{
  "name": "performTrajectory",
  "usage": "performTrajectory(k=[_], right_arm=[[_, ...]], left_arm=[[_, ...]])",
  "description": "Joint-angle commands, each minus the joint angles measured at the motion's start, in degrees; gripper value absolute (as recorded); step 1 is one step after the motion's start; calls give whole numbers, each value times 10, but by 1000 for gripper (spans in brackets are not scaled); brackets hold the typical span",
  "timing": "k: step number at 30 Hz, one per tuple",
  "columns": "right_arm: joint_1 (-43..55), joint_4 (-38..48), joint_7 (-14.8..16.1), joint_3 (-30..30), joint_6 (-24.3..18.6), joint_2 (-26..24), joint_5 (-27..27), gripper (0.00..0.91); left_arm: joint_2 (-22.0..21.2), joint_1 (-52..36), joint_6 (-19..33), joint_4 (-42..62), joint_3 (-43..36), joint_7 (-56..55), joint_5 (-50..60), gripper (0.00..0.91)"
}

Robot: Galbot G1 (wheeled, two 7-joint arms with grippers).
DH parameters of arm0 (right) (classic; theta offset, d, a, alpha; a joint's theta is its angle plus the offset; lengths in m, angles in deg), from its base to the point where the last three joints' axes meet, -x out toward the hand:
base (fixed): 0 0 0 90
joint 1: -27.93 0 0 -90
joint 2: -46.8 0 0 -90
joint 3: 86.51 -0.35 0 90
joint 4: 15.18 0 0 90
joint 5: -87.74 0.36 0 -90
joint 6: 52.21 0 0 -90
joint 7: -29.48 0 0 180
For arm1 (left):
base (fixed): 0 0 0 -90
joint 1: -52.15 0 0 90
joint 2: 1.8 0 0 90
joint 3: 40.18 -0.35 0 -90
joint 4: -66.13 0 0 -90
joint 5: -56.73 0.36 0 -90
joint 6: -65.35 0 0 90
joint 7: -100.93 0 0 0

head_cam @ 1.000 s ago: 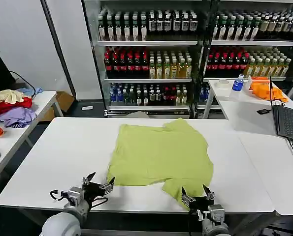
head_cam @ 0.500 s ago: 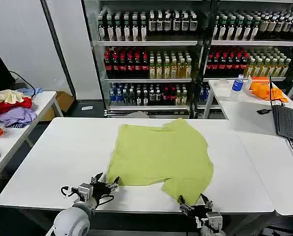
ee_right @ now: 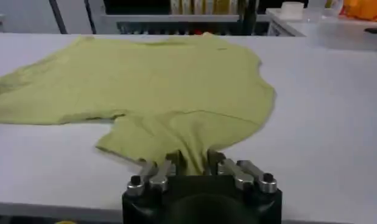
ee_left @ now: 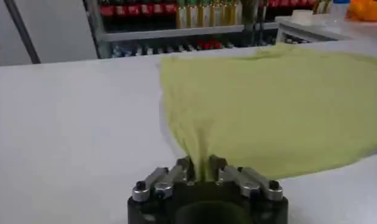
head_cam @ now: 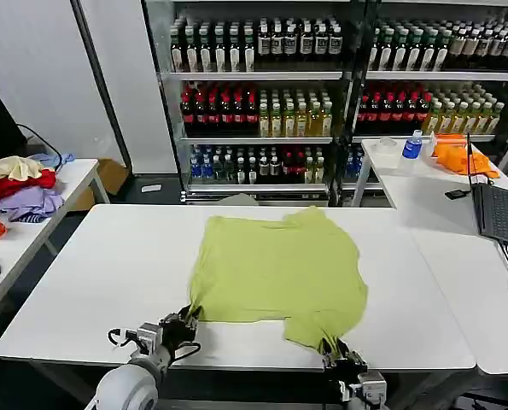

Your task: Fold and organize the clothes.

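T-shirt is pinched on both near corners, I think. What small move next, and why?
Probably lift both grippers a little, together. The left gripper is shut on the T-shirt at its near left corner, and the right gripper is shut on the near sleeve. The shirt lies flat on the white table, so raising the near edge starts the fold.

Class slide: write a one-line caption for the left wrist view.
The left hand pinches the near edge of the lime T-shirt, spread on the white table.
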Motion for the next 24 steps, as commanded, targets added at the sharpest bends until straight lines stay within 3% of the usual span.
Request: performTrajectory(k=[1,15,24], right_arm=[[-3,-2,2,-2,-7,1,-10,0],[-63,-106,15,-51,-24,-15,-13,0],[-6,-87,17,-66,-32,-40,-4,0]], left_arm=[[-1,9,1,-9,1,-2,-15,50],[5,84,8,-127,53,-13,-53,50],[0,47,41,-93,50,-18,-83,50]])
